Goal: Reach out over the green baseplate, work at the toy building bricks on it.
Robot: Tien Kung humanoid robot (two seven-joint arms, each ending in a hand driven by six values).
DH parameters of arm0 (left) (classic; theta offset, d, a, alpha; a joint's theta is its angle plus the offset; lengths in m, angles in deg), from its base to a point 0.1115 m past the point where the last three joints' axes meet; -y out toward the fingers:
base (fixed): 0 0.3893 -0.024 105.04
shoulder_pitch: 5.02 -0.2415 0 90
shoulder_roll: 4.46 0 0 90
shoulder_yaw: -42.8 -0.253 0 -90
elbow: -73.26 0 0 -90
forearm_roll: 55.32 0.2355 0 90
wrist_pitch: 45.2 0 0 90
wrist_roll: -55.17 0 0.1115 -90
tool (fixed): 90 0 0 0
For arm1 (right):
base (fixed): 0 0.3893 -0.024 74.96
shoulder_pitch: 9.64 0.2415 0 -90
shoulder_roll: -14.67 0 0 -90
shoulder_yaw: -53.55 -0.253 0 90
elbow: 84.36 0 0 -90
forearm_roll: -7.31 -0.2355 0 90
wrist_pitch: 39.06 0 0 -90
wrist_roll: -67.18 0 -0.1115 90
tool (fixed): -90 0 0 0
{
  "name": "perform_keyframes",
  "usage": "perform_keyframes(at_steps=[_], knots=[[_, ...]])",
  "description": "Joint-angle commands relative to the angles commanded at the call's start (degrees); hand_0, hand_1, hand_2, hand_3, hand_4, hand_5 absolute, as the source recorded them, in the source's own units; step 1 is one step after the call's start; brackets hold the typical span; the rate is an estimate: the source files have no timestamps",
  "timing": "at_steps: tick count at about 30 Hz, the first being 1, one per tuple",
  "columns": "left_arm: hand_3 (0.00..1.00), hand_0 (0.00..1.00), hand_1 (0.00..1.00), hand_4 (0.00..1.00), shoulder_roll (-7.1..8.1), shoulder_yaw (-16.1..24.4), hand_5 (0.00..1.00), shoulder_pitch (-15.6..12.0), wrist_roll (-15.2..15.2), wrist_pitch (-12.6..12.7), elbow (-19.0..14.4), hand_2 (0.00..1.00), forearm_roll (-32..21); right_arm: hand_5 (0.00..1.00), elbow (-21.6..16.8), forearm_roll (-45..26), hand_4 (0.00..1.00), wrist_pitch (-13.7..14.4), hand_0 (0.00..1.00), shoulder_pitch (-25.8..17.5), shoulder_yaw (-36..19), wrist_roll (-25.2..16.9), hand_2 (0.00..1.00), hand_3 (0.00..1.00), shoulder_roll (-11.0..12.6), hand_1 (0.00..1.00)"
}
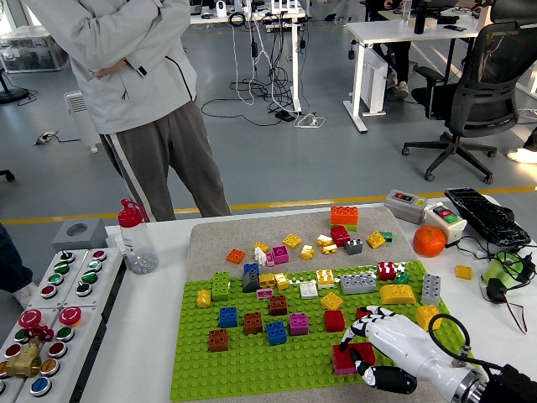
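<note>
A green baseplate (pixel 252 357) lies on the white table with several bricks stuck on it, among them blue (pixel 277 333), brown (pixel 218 339), magenta (pixel 299 324) and yellow (pixel 397 294) ones. My right hand (pixel 359 359), white with black joints, reaches in from the lower right corner. Its fingers curl over a dark red brick (pixel 344 363) at the plate's near right, with the thumb below it. My left arm is out of view.
Loose bricks lie on the beige mat (pixel 220 232) behind the plate. A bottle with a red cap (pixel 136 239) stands at the left and button boxes (pixel 50 311) at the far left. An orange (pixel 430 241), switch boxes (pixel 424 208) and cables are at the right. A person (pixel 134 75) stands behind with arms folded.
</note>
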Motion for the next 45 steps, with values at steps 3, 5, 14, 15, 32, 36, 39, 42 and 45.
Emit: perform_keyframes(at_steps=[3,5,14,15,32,36,39,42,45], knots=[[0.446,0.662,0.608,0.242,0.0,0.0,0.998,0.0,0.0,0.0,0.0,0.558,0.0,0.256,0.1,0.0,0.268,0.5,0.872,-0.2,-1.2,-0.2,0.684,0.593,-0.1,0.75],[0.446,0.662,0.608,0.242,-0.01,0.0,0.998,0.1,0.0,0.0,0.0,0.558,0.0,0.256,0.5,0.0,0.268,1.0,0.872,-0.3,-1.9,-0.1,0.684,0.593,-0.3,0.75],[0.446,0.663,0.61,0.243,-0.02,0.0,0.998,0.1,-0.1,0.0,0.0,0.56,0.0,0.186,4.2,1.5,0.427,3.6,0.62,0.5,-5.3,5.0,0.709,0.746,-2.6,0.66],[0.446,0.663,0.61,0.243,-0.02,0.0,0.998,0.1,-0.1,0.0,0.0,0.56,0.0,0.186,4.5,1.8,0.427,3.7,0.62,0.7,-5.5,5.7,0.709,0.746,-2.8,0.66],[0.445,0.666,0.611,0.243,-0.01,-0.2,0.998,0.3,-0.3,0.0,0.0,0.561,-0.1,0.191,13.8,4.2,0.507,-2.5,0.754,5.6,-7.8,12.7,0.697,0.736,-6.4,0.708],[0.445,0.668,0.611,0.243,-0.01,-0.2,0.998,0.2,-0.3,0.1,0.0,0.561,-0.1,0.174,14.2,4.8,0.474,-5.2,0.754,5.3,-8.5,12.6,0.699,0.733,-5.0,0.71],[0.445,0.668,0.611,0.243,0.01,-0.2,0.998,0.1,-0.3,0.1,0.0,0.561,-0.1,0.174,13.8,5.0,0.474,-6.1,0.754,4.6,-9.2,12.4,0.699,0.733,-3.8,0.71],[0.445,0.667,0.611,0.242,0.02,-0.1,0.998,0.0,-0.3,0.1,0.0,0.562,0.1,0.178,12.7,5.2,0.502,-6.8,0.753,3.7,-10.0,12.0,0.7,0.732,-2.2,0.711],[0.445,0.667,0.611,0.242,0.01,-0.1,0.998,-0.1,-0.4,0.1,0.0,0.562,0.2,0.178,11.4,5.5,0.502,-7.3,0.753,2.8,-10.3,11.8,0.7,0.732,-0.5,0.711]])
